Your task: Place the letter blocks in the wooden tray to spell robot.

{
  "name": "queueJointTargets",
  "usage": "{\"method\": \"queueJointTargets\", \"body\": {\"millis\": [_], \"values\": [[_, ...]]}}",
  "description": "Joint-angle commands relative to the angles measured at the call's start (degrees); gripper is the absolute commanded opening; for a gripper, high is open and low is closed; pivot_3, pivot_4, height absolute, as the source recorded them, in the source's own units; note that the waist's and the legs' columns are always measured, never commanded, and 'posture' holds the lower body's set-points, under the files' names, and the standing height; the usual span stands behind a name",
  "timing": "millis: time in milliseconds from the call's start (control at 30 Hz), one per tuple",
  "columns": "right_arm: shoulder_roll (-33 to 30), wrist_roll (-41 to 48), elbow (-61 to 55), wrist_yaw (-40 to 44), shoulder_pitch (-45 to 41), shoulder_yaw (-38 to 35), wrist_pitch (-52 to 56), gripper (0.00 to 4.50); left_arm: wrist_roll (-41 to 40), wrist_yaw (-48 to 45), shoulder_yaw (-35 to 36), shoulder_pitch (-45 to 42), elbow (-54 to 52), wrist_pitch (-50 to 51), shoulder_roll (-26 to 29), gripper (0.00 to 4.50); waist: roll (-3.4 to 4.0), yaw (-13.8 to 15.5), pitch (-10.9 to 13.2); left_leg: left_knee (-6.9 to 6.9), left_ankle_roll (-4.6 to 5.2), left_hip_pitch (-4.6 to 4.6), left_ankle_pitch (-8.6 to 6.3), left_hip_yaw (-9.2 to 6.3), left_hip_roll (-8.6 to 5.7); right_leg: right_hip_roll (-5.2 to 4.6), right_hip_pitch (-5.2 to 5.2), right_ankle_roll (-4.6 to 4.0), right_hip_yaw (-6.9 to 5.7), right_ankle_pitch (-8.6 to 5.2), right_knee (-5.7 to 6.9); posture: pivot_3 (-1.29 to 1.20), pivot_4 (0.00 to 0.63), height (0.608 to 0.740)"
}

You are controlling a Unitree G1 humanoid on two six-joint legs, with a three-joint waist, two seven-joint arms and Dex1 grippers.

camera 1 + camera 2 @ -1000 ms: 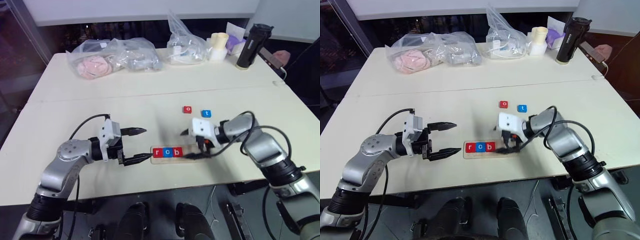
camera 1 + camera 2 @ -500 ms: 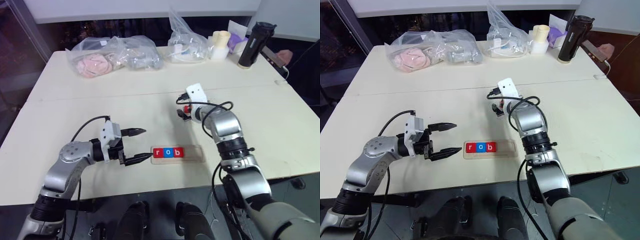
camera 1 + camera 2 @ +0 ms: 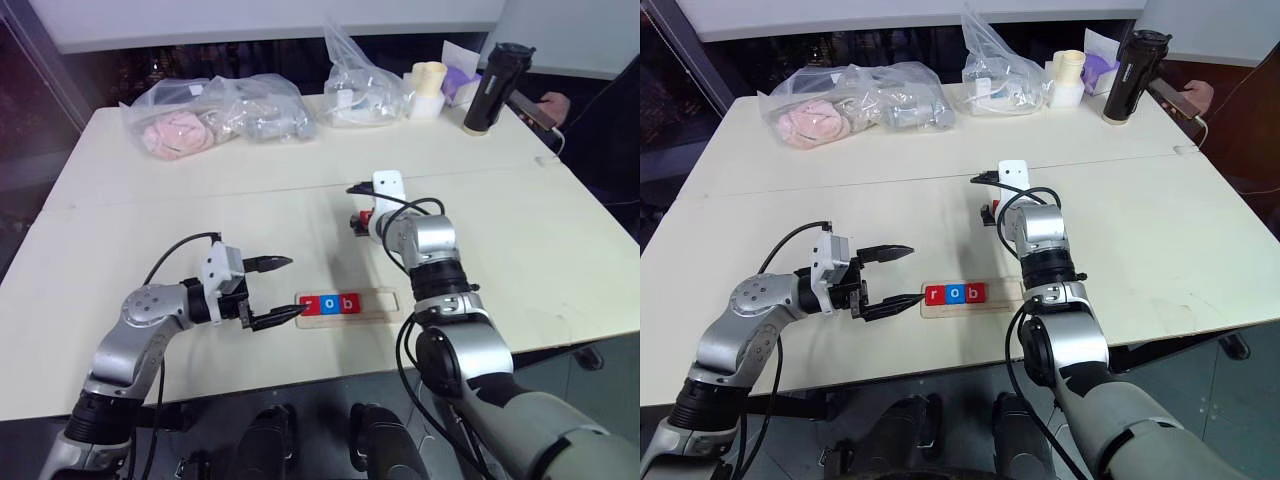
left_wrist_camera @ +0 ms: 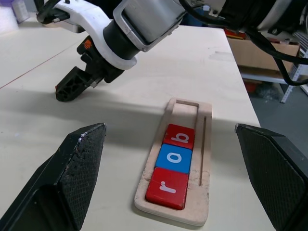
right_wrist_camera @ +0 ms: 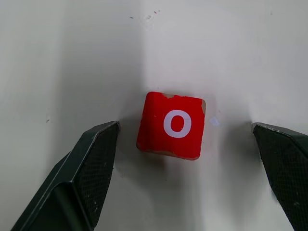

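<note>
The wooden tray (image 3: pixel 386 298) lies near the table's front edge. It holds three letter blocks: a red r (image 4: pixel 168 187), a blue o (image 4: pixel 174 159) and a red b (image 4: pixel 180 136), and its right end is bare. My left gripper (image 3: pixel 293 288) hovers open just off the tray's left end, pointing along it. Farther back on the table lies a loose red o block (image 5: pixel 173 125). My right gripper (image 5: pixel 186 134) is lowered over it, open, with one finger on each side and neither touching it.
Clear plastic bags (image 3: pixel 215 115) of items, a white cup (image 3: pixel 428 78) and a black bottle (image 3: pixel 487 88) line the table's far edge. A person's hand with a phone (image 3: pixel 540 103) shows at the far right corner.
My right arm swung away from the tray's right end, back across the table, and turned down over the red o block. The left gripper stayed put.
</note>
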Motion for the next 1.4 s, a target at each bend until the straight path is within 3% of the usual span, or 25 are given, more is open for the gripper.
{"method": "queueJointTargets", "body": {"millis": [33, 67, 167, 300, 333, 567, 800, 933, 1000, 1133, 1400], "values": [[1.1, 1.2, 1.7, -1.4, -1.6, -0.6, -1.5, 4.46, 0.1, 0.3, 0.1, 0.1, -0.9, -1.5, -0.3, 4.5, 0.0, 0.0, 0.0, 0.0, 0.0, 0.04, 0.0, 0.0, 0.0, 0.0, 0.03, 0.0, 0.0, 0.0, 0.01, 0.0, 0.15, 0.738], [1.2, 1.3, 2.1, -1.6, -1.8, -0.5, -2.0, 4.46, 0.2, 0.3, 0.0, 0.0, -0.9, -1.6, -0.4, 4.5, 0.0, -0.1, 0.0, 0.0, 0.0, 0.08, 0.0, 0.0, 0.0, 0.01, 0.07, 0.0, 0.0, 0.0, 0.01, 0.0, 0.15, 0.738], [1.4, 1.2, 1.9, -1.3, -1.6, 0.9, -2.2, 3.55, 0.3, 0.4, 0.0, 0.1, -0.8, -1.6, -0.6, 4.5, 0.0, -0.1, 0.0, 0.0, 0.0, 0.15, 0.0, 0.0, 0.02, 0.02, 0.11, 0.0, 0.01, -0.01, 0.04, 0.0, 0.15, 0.738], [0.0, -1.0, -1.3, 0.7, 0.6, 5.7, -1.9, 1.47, 0.3, 0.5, -0.3, 0.0, -0.5, -1.9, -0.9, 4.5, 0.0, -0.1, 0.0, -0.03, 0.0, 0.15, 0.0, 0.0, 0.02, 0.02, 0.1, 0.0, 0.01, -0.01, 0.04, 0.0, 0.15, 0.738], [-0.4, -1.0, -2.2, 0.9, 1.6, 6.1, -1.2, 1.15, 0.4, 0.6, -0.4, -0.1, -0.4, -2.0, -1.1, 4.5, 0.0, -0.1, 0.0, -0.03, 0.0, 0.15, 0.0, 0.0, 0.02, 0.02, 0.1, 0.0, 0.01, -0.02, 0.04, 0.0, 0.15, 0.738], [-3.6, 0.6, -17.4, 2.9, 4.8, 5.8, 10.2, 1.16, 0.8, 0.3, -1.1, -0.5, 0.0, -2.2, -2.0, 4.5, 0.01, 0.5, 0.0, 0.0, 0.0, 0.15, 0.0, -0.01, 0.02, 0.01, 0.14, 0.01, 0.01, -0.03, 0.02, 0.0, 0.15, 0.738], [-14.2, 6.2, -50.2, 10.0, 10.1, 3.5, 38.9, 1.16, 0.7, -0.3, -1.5, -1.0, 0.6, -2.1, -2.2, 4.5, 0.05, 0.4, 0.0, -0.07, 0.01, 0.02, -0.01, -0.02, 0.02, -0.06, 0.0, 0.06, 0.01, -0.07, -0.02, 0.0, 0.15, 0.738], [-25.0, 14.3, -66.3, 14.5, 24.6, 1.5, 39.7, 1.16, 0.8, -1.4, -1.8, -1.8, 2.2, -2.8, -2.1, 4.5, 0.02, 0.6, 0.0, -0.08, 0.02, 0.02, -0.03, -0.06, 0.02, -0.15, 0.06, 0.1, -0.04, -0.11, -0.09, 0.0, 0.15, 0.738], [-25.7, 17.9, -73.0, 13.6, 32.9, -1.6, 39.7, 1.16, 0.8, -2.0, -2.2, -2.5, 3.1, -3.0, -2.4, 4.5, 0.01, 1.1, 0.0, -0.08, 0.04, -0.01, -0.05, -0.06, 0.01, -0.21, 0.1, 0.24, -0.06, -0.2, -0.2, 0.0, 0.15, 0.738], [-24.5, 22.1, -79.2, 9.8, 41.2, -4.1, 39.7, 1.16, 1.1, -2.7, -2.7, -3.7, 4.7, -3.7, -2.8, 4.5, 0.06, 0.2, 0.0, 0.02, 0.07, -0.1, -0.08, 0.03, 0.01, -0.24, 0.0, 0.27, 0.0, -0.2, -0.2, 0.0, 0.15, 0.738], [-21.0, 29.3, -80.6, 1.4, 45.6, -6.1, 39.7, 1.16, 1.3, -3.7, -2.9, -5.1, 6.4, -4.1, -3.0, 4.5, 0.06, 0.5, 0.0, 0.02, 0.03, -0.12, -0.1, -0.01, 0.13, -0.24, 0.0, 0.27, -0.02, -0.2, -0.26, 0.0, 0.15, 0.738]]}}
